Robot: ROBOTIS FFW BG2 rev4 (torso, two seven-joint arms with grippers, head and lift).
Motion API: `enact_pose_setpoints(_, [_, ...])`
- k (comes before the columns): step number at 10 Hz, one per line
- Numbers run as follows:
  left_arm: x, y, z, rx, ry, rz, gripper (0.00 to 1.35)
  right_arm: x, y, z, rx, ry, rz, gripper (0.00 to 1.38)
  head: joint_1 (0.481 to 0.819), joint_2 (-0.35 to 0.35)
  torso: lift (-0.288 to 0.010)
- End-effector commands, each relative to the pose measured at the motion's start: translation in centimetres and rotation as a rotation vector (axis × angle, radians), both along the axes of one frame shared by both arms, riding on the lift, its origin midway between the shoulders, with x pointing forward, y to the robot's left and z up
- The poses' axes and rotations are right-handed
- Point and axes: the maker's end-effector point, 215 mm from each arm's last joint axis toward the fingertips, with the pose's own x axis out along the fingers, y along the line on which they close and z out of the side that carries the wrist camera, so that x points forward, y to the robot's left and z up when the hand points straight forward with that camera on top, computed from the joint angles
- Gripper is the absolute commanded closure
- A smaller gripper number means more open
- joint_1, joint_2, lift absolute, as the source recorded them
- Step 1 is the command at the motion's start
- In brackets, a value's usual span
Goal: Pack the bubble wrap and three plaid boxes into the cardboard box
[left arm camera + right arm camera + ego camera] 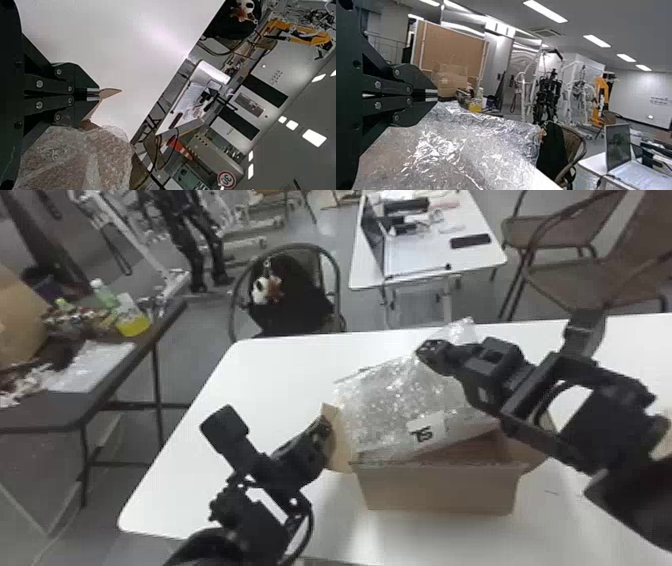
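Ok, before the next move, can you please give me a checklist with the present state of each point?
1. Left gripper shut on the flap: ok.
2. Right gripper shut on the wrap: ok.
3. Box upright on the table: ok.
4. Wrap fully inside the box: not ok, it rises above the rim.
5. Three plaid boxes packed: cannot tell, wrap covers much of the opening.

A white table (250,380) with rounded corners carries the open cardboard box (440,490) on its top.
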Motion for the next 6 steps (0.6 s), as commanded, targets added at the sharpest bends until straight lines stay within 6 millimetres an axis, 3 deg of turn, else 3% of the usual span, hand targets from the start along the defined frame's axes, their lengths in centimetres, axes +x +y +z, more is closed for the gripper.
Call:
enact_pose_setpoints(1, [0.0, -0.5, -0.4, -0.015, 0.006, -0.006, 1.22, 1.0, -1.2, -0.2, 0.035, 0.013, -0.069, 1.29, 0.669, 0.350, -0.148])
enact_pose_setpoints(4, [0.0, -0.3, -0.3, -0.011, -0.001, -0.004, 1.22, 1.9, -3.2, -4.7, 0.053, 0.151, -0.164, 1.29, 0.683, 0.319, -0.148])
enact_pose_setpoints(6, [-0.3, 0.1, -0.7, -0.006, 0.005, 0.014, 1.22, 0.7, -3.3, -7.8, 0.072, 0.272, -0.161, 1.29, 0.695, 0.311, -0.148])
